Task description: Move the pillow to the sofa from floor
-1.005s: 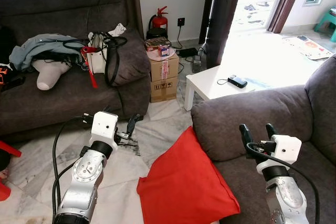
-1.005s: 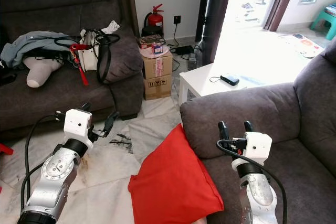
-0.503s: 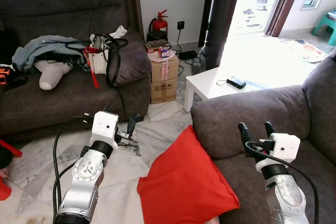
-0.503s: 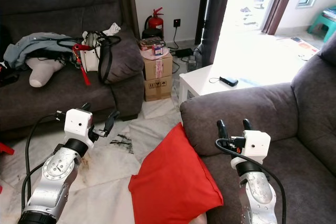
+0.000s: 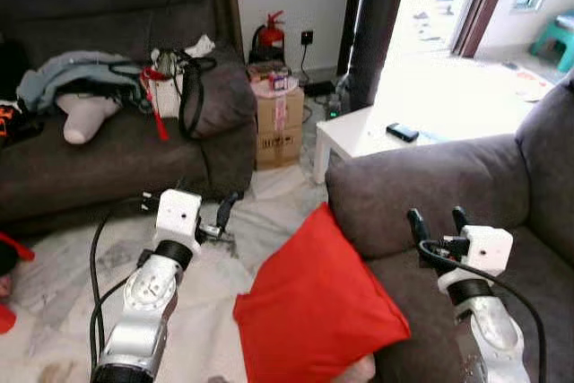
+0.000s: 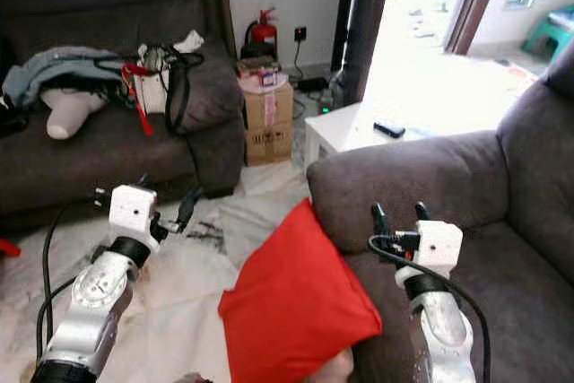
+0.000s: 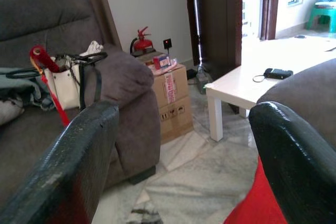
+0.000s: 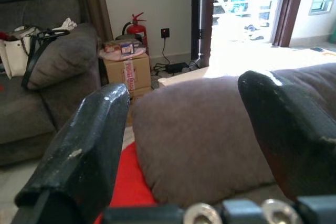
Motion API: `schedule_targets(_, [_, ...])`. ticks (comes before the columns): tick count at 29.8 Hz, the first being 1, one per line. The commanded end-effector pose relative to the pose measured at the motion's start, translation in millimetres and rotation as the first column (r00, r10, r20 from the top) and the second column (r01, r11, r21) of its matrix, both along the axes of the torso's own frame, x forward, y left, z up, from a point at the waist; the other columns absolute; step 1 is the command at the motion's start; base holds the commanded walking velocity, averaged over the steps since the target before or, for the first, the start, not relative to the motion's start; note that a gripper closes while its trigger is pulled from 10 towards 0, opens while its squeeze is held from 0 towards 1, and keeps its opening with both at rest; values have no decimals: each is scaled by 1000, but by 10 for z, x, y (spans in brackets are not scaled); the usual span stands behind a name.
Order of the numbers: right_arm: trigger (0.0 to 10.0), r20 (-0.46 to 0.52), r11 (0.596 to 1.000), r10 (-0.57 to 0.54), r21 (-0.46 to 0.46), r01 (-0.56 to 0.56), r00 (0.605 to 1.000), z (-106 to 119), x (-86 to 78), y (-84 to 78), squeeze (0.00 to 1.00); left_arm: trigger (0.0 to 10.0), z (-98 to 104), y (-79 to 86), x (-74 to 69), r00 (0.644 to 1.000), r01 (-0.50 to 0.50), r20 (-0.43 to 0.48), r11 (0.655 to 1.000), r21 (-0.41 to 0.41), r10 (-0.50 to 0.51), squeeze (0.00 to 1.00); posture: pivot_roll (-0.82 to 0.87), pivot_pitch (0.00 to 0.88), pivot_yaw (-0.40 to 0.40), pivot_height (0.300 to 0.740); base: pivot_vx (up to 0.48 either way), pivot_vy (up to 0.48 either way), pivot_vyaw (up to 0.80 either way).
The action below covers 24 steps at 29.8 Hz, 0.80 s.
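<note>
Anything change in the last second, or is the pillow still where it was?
Only the camera has shifted slightly. The red pillow still leans against the near sofa, untouched. Left gripper and right gripper stay open, raised, holding nothing.

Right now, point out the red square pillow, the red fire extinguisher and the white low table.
red square pillow (image 5: 314, 307), left eye view, middle of its face.
red fire extinguisher (image 5: 271, 36), left eye view, on its cylinder body.
white low table (image 5: 359, 136), left eye view, bare part of its top.
</note>
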State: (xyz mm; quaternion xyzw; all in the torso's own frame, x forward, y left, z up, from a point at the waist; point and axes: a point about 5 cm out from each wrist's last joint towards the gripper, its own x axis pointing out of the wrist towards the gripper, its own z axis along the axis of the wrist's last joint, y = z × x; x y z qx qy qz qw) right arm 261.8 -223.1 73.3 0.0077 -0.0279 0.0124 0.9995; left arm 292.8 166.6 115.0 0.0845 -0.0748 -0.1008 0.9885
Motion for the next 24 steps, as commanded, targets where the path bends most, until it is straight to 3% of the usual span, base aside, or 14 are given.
schedule_targets(1, [10000,8,1000,1,-5,-1,1000,23,-7,-11,0,10000,-11,23,-2,1000,-10,-3,1000,6,10,0,-44,0,6,639,0,0,0])
schedule_targets(24, [10000,3,1000,18,-9,-18,1000,35,8,19,0,10000,-6,54,4,1000,-24,-2,1000,7,24,0,-46,0,2,639,0,0,0])
